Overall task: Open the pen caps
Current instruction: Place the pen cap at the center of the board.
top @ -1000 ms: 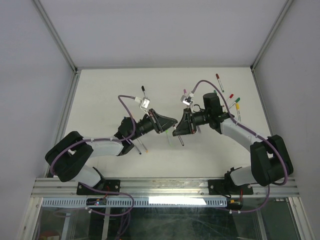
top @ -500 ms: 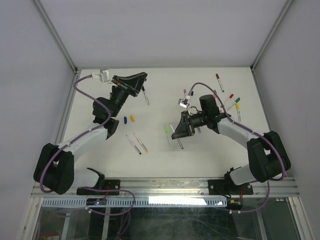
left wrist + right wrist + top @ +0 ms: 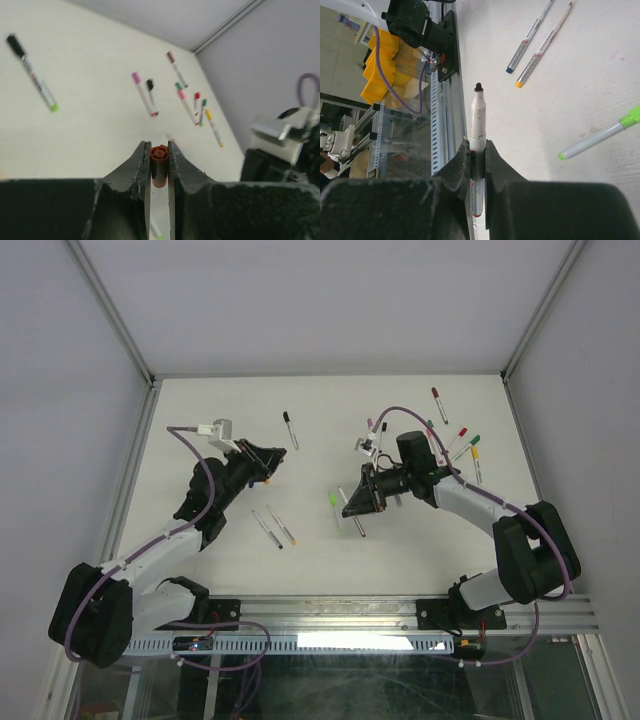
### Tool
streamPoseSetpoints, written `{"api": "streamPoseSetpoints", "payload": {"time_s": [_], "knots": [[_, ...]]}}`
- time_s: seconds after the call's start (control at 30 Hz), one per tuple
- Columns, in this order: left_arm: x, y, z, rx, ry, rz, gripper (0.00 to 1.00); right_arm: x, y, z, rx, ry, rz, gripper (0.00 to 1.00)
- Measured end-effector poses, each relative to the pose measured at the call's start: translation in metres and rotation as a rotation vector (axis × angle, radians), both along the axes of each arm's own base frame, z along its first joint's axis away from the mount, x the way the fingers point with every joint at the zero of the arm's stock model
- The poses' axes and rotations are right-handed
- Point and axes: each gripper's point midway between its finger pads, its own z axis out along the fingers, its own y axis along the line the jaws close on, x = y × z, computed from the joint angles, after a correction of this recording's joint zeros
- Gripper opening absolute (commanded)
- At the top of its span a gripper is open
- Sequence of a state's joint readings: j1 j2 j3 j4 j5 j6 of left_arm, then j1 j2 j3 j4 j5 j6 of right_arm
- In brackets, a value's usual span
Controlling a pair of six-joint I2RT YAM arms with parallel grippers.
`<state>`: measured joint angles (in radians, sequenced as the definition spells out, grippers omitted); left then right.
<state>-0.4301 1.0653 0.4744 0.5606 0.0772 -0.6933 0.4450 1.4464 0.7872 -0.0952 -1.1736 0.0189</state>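
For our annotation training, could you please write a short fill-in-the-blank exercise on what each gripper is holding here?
1. The left gripper is ____, not open, on the dark red cap.
2. The right gripper grips a pen with ____ cap on its dark tip.
3. A lone pen capped in bright ____ lies flat to its right.
Missing words: shut; no; green.

Left gripper (image 3: 158, 146) at bottom centre, jaws clamped on a stubby red cap (image 3: 159, 167), open end up. Black-capped pen (image 3: 34, 77) upper left; cluster of pens (image 3: 186, 102) upper centre-right on the white table (image 3: 90, 130).
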Motion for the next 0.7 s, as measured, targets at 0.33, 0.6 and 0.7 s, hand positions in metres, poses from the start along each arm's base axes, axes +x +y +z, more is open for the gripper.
{"api": "streamPoseSetpoints", "payload": {"time_s": [0.33,0.6,0.7], "knots": [[0.022,0.011,-0.145,0.272,0.528,0.110,0.02,0.002,-0.002,-0.007,-0.030,0.000,-0.021,0.00],[0.057,0.019,-0.175,0.407,0.691,0.229,0.05,0.002,-0.002,-0.008,-0.039,0.002,-0.024,0.00],[0.063,0.022,-0.189,0.457,0.752,0.253,0.08,0.002,-0.003,-0.009,-0.041,0.002,-0.025,0.00]]}}
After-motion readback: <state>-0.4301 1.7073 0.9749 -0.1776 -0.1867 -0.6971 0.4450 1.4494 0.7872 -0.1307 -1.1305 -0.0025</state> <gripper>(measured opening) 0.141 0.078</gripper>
